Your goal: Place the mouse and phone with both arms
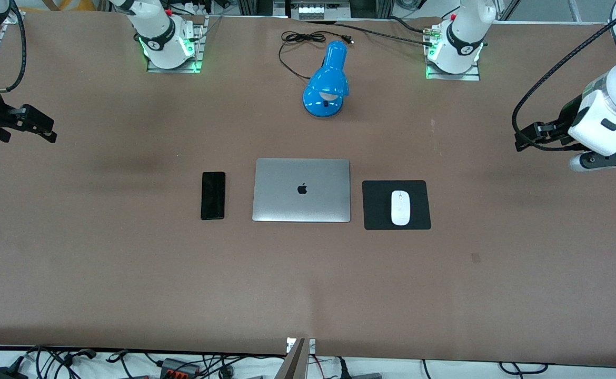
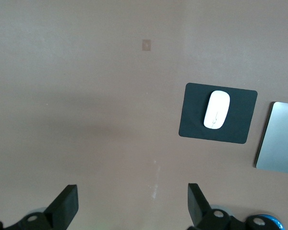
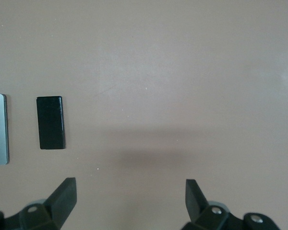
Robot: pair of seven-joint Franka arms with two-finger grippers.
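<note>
1. The brown table [image 1: 129,273] has wide bare stretches toward both arms' ends and along the edge nearest the front camera; the objects sit in a row near its middle.
2. The left gripper [image 2: 132,203] hangs in the air over bare table at the left arm's end, well apart from everything. Its fingers [image 2: 67,203] are spread wide and hold nothing.
3. The right gripper [image 3: 129,199] hangs over bare table at the right arm's end, fingers [image 3: 65,196] likewise spread wide and empty.
4. The mouse [image 1: 400,207] lies on the black mouse pad [image 1: 376,210], roughly centred. Its long axis runs toward and away from the front camera, the grey-lined end pointing toward the robots' bases.
5. The phone [image 1: 213,195] lies flat on the table, face dark, its long axis parallel to the mouse's.
6. The closed silver laptop [image 1: 301,190] lies between phone and pad, a strip of bare table on each flank.
7. A blue desk lamp [image 1: 327,84] stands nearer the bases, well apart from the laptop, its black cord [image 1: 297,39] looped by the table edge.
</note>
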